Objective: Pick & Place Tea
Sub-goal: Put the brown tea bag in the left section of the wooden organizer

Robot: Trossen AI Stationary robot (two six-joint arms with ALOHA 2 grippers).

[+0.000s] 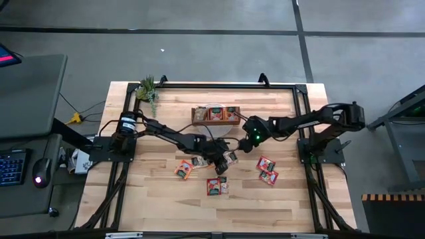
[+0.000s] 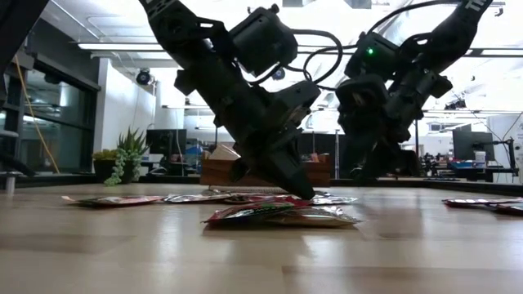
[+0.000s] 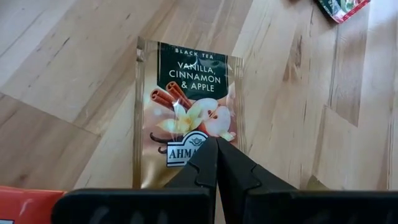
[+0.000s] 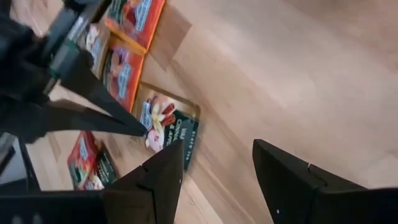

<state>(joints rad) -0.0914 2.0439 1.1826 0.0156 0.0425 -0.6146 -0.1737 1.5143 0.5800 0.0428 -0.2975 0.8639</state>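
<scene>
Pick step in hand: left end effector (image 3: 216,144) is down w/ tips pinched together on the label end of a vanilla-cinnamon-apple sachet (image 3: 186,106) lying flat on the tabletop (image 3: 74,56), mid-table near other loose sachets (image 1: 267,169). Right end effector (image 4: 217,165) hovers just beside, fingers spread, holding nothing. Can't tell if the sachet is actually caught. Next, prob: hold still, right end effector closes on sachet, let go.

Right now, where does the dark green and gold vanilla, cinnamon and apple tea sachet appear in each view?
High view: vanilla sachet, table centre, under left pincer.
Low view: cannot single it out.
Left wrist view: centre.
Right wrist view: lower left.
Shared landmark: the shut left pincer tips touching it.
</scene>
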